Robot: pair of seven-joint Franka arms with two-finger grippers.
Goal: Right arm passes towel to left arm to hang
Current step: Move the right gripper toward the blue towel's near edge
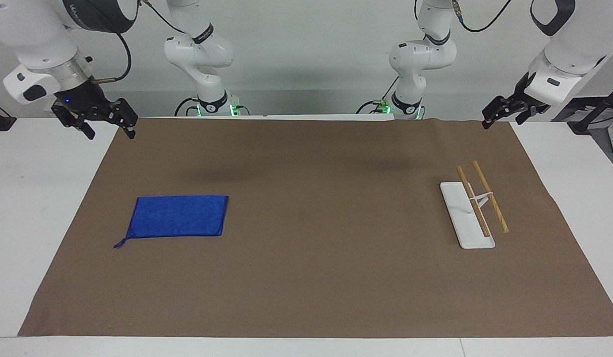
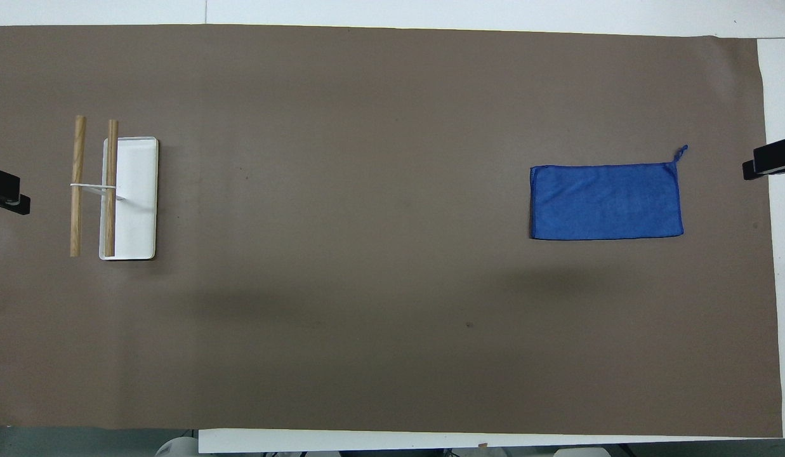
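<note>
**Terry towel flat on the mat, both grippers raised**

The towel, a royal-blue terry rectangle with a short corner loop, is laid flat on the brown mat toward the right arm's end. The right gripper is held aloft over the mat's corner, fingers spread, empty. The left gripper is likewise held released over the other corner. A white base with two wooden rods forms the rack.

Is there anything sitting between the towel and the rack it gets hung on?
Nothing visible: only bare brown mat lies between the towel and the rack at the left arm's end.
</note>
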